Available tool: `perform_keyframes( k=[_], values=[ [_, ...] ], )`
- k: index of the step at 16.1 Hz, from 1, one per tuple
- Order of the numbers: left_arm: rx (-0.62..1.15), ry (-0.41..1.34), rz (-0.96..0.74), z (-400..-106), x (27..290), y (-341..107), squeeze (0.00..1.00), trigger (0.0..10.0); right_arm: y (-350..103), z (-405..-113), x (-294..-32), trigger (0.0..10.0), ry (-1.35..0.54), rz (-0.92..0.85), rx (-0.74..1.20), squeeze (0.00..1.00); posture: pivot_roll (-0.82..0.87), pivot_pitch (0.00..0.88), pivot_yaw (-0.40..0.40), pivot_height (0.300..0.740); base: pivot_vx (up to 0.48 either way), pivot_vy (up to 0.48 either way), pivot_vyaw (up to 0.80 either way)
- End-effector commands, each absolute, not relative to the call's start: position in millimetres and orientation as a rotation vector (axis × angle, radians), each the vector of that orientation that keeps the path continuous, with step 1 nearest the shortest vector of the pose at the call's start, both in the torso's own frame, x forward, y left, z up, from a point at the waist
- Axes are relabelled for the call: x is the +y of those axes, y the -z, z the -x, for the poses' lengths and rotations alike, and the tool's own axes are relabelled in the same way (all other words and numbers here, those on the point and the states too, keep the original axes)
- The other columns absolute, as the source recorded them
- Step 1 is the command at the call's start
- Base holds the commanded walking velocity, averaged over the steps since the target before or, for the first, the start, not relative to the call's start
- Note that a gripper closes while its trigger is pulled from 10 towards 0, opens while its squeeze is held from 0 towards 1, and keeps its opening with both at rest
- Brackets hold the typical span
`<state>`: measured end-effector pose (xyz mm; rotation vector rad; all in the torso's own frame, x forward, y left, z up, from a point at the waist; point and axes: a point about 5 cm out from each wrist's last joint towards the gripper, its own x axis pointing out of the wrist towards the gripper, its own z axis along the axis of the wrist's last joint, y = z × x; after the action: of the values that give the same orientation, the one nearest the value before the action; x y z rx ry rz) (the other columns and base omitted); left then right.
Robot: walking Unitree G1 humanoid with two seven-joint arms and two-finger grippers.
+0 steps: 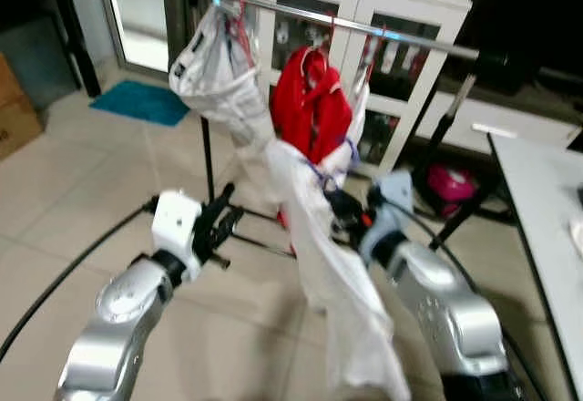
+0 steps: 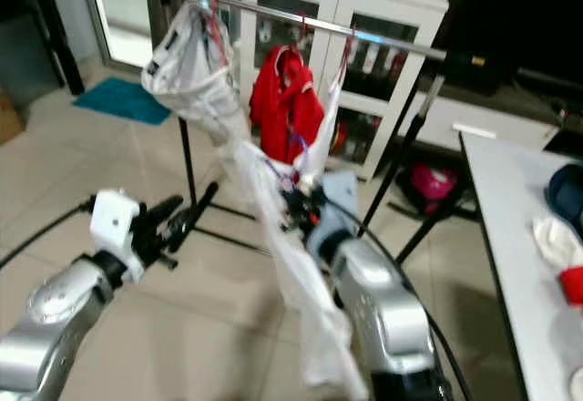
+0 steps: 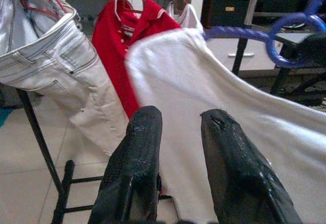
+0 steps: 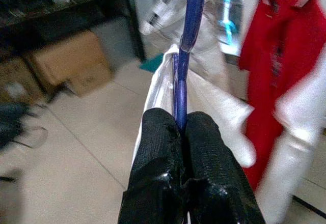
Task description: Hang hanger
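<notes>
My right gripper [image 4: 179, 124] is shut on a blue hanger [image 4: 186, 46] that carries a white garment [image 1: 332, 264], which hangs down between my arms below the rail. The hanger's blue hook [image 3: 285, 35] sits well below the silver clothes rail [image 1: 383, 33]. My left gripper [image 1: 221, 211] is open and empty, left of the garment, with its fingers [image 3: 140, 158] pointing at the white cloth. On the rail hang pale jeans [image 1: 214, 73] on a red hanger, a red polo shirt [image 1: 310, 100] and another white item behind it.
The rack's black legs [image 1: 208, 159] stand on the tiled floor. A white glass-door cabinet [image 1: 364, 18] is behind the rack. A white table [image 2: 510, 237] with cloths runs along the right. A teal mat [image 1: 141, 102] and cardboard boxes [image 1: 14, 109] lie far left.
</notes>
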<state>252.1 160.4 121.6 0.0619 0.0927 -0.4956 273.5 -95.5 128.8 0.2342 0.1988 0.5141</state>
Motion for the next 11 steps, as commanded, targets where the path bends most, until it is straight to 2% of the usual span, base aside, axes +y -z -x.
perform_keyframes(
  k=[1, 2, 3, 4, 7, 8, 9, 10, 11],
  values=[
    [0.095, 0.493, -0.052, -257.4, 153.2, -121.9, 0.0, 10.0, -134.5, -275.2, -95.3, 0.0, -0.544, -0.255, 0.189, 0.0, 0.01, 0.0, -0.083, 0.74, 0.0, 0.0, 0.0],
    [0.088, 0.505, -0.035, -260.2, 149.9, -124.0, 0.0, 10.0, -136.5, -274.9, -91.4, 0.0, -0.581, -0.254, 0.184, 0.0, 0.02, 0.0, -0.089, 0.74, 0.0, 0.0, 0.0],
    [0.088, 0.534, -0.003, -261.9, 145.6, -126.2, 0.05, 10.0, -138.5, -274.1, -88.0, 0.0, -0.617, -0.253, 0.178, 0.0, 0.02, 0.0, -0.092, 0.74, 0.0, 0.0, 0.0],
    [0.079, 0.515, 0.012, -267.5, 143.7, -130.2, 1.0, 10.0, -140.0, -272.6, -84.1, 0.0, -0.655, -0.245, 0.172, 0.0, 0.02, 0.0, -0.095, 0.74, 0.0, 0.0, 0.0],
    [0.085, 0.426, 0.02, -281.1, 145.2, -131.4, 1.0, 10.0, -142.2, -269.5, -79.9, 0.0, -0.706, -0.249, 0.159, 0.0, 0.01, 0.0, -0.093, 0.74, 0.0, 0.0, 0.0],
    [0.083, 0.431, 0.036, -281.8, 144.4, -132.1, 0.95, 10.0, -142.7, -268.6, -79.1, 0.0, -0.716, -0.244, 0.155, 0.0, 0.01, 0.0, -0.092, 0.74, 0.0, 0.0, 0.0],
    [0.082, 0.435, 0.053, -282.7, 143.2, -133.1, 0.07, 10.0, -143.8, -267.4, -77.9, 0.0, -0.733, -0.244, 0.15, 0.0, 0.01, 0.0, -0.092, 0.74, 0.0, 0.0, 0.0],
    [0.092, 0.45, 0.085, -285.0, 140.4, -133.6, 0.0, 10.0, -146.3, -265.7, -75.2, 0.0, -0.768, -0.24, 0.139, 0.0, 0.0, 0.0, -0.088, 0.74, 0.0, 0.0, 0.0],
    [0.099, 0.452, 0.095, -286.1, 140.1, -133.0, 0.0, 10.0, -147.2, -264.8, -73.7, 0.0, -0.783, -0.239, 0.134, 0.0, 0.0, 0.0, -0.085, 0.74, 0.0, 0.0, 0.0]
  ],
)
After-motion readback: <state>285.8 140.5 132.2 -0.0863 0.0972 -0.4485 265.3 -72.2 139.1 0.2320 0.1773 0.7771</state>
